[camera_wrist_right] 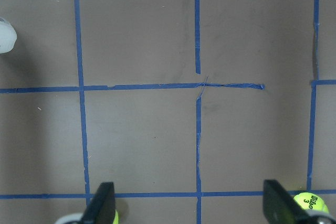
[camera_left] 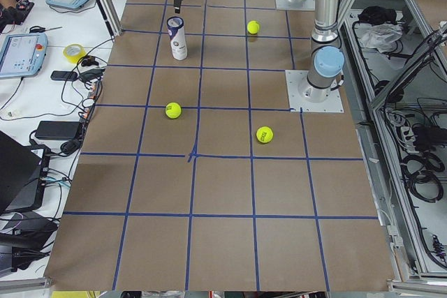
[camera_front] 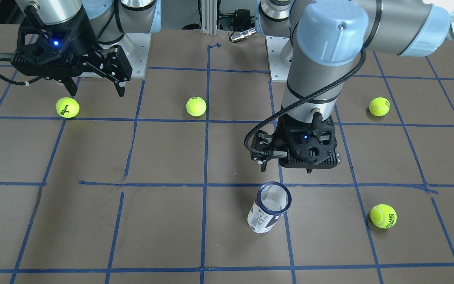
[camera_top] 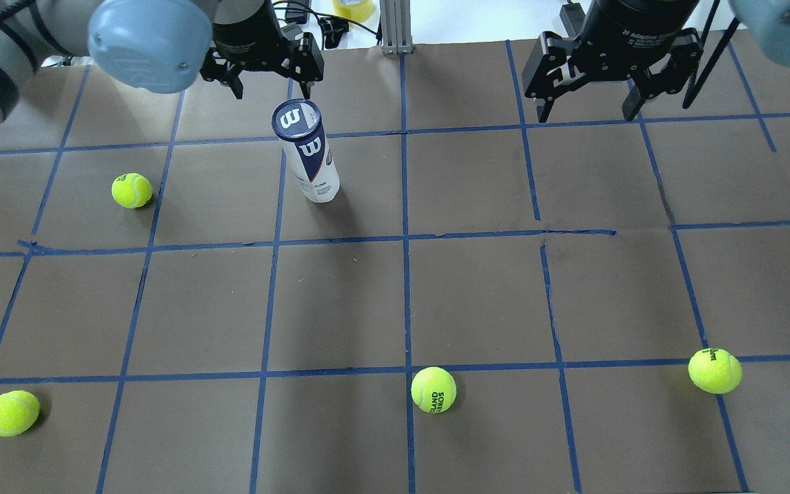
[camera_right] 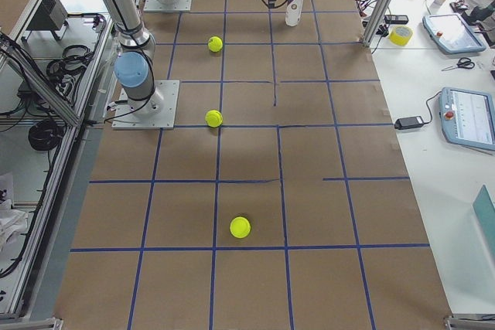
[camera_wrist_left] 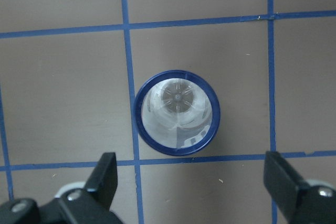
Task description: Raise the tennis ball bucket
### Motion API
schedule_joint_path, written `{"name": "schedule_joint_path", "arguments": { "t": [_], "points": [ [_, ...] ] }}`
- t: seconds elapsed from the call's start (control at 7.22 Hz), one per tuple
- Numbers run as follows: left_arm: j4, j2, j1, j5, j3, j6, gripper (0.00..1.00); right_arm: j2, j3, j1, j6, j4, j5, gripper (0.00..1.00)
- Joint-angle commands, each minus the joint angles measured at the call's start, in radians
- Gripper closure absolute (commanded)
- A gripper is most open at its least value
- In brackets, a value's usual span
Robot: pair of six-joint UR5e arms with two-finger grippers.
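The tennis ball bucket (camera_top: 309,158) is a clear tube with a white label and a navy band. It stands upright on the brown table, open rim up, and also shows in the front view (camera_front: 268,209). My left gripper (camera_top: 271,89) is open and empty. It hovers above the tube, offset a little toward the robot's side (camera_front: 286,169). In the left wrist view the tube's blue rim (camera_wrist_left: 177,111) lies ahead of the left gripper (camera_wrist_left: 191,182), not between the fingers. My right gripper (camera_top: 587,110) is open and empty, high over the table's other half (camera_front: 97,91).
Several yellow-green tennis balls lie scattered on the table: one left of the tube (camera_top: 132,190), others near the robot (camera_top: 433,390) (camera_top: 714,370) (camera_top: 12,413). Blue tape lines grid the table. No ball sits directly under the right gripper (camera_wrist_right: 190,203).
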Motion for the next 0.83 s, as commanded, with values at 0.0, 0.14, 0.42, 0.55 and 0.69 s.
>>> {"name": "schedule_joint_path", "arguments": {
  "t": [0.0, 0.14, 0.42, 0.55, 0.69],
  "points": [
    [-0.107, 0.086, 0.092, -0.015, -0.013, 0.058, 0.00, -0.002, 0.002, 0.001, 0.001, -0.006, -0.002, 0.00],
    [-0.156, 0.123, 0.125, -0.050, -0.024, 0.087, 0.00, 0.002, 0.003, 0.001, 0.002, -0.008, 0.007, 0.00],
    [-0.151, 0.201, 0.143, -0.061, -0.137, 0.130, 0.00, -0.002, 0.003, 0.001, 0.004, -0.002, -0.003, 0.00],
    [-0.150, 0.236, 0.143, -0.069, -0.174, 0.131, 0.00, -0.002, 0.003, 0.003, 0.004, -0.005, -0.002, 0.00],
    [-0.154, 0.256, 0.153, -0.101, -0.190, 0.129, 0.00, 0.000, 0.003, 0.003, 0.004, -0.009, 0.001, 0.00]
  ]
}}
